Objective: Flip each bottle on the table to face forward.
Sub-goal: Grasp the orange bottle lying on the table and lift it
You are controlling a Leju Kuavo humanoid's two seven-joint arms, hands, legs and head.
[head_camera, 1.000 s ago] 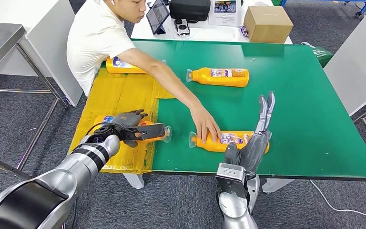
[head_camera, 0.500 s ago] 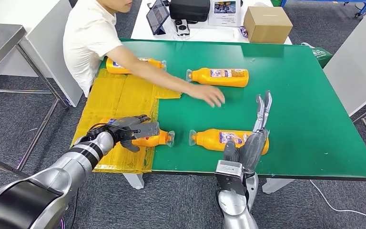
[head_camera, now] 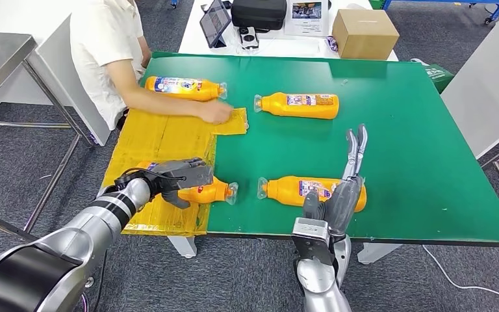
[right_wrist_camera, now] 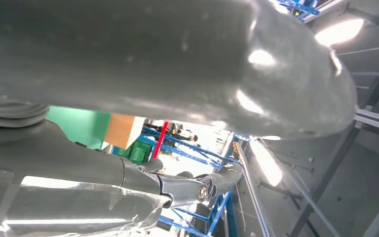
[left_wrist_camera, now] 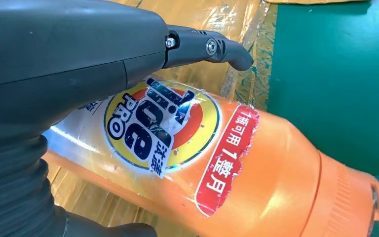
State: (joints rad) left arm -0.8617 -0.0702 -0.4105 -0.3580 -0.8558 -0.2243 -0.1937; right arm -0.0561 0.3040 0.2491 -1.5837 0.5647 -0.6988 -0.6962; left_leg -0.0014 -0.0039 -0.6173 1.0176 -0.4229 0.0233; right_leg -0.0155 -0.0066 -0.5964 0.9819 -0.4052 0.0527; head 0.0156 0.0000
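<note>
Head view: at lower left of the frame, the left hand [head_camera: 179, 179] is open over an orange bottle [head_camera: 209, 191] lying crosswise on the table [head_camera: 403, 130], cap toward frame centre; the right hand [head_camera: 341, 198] hovers open-fingered beside another.

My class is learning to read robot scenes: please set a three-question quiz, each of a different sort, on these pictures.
1. True or false: the left hand grips an orange bottle.
2. How many orange bottles lie on the table?
3. The right hand is: A) holding a bottle, B) open with fingers pointing away from the robot, C) resting on the cardboard box.

Key: 1 false; 2 four; 3 B.
</note>
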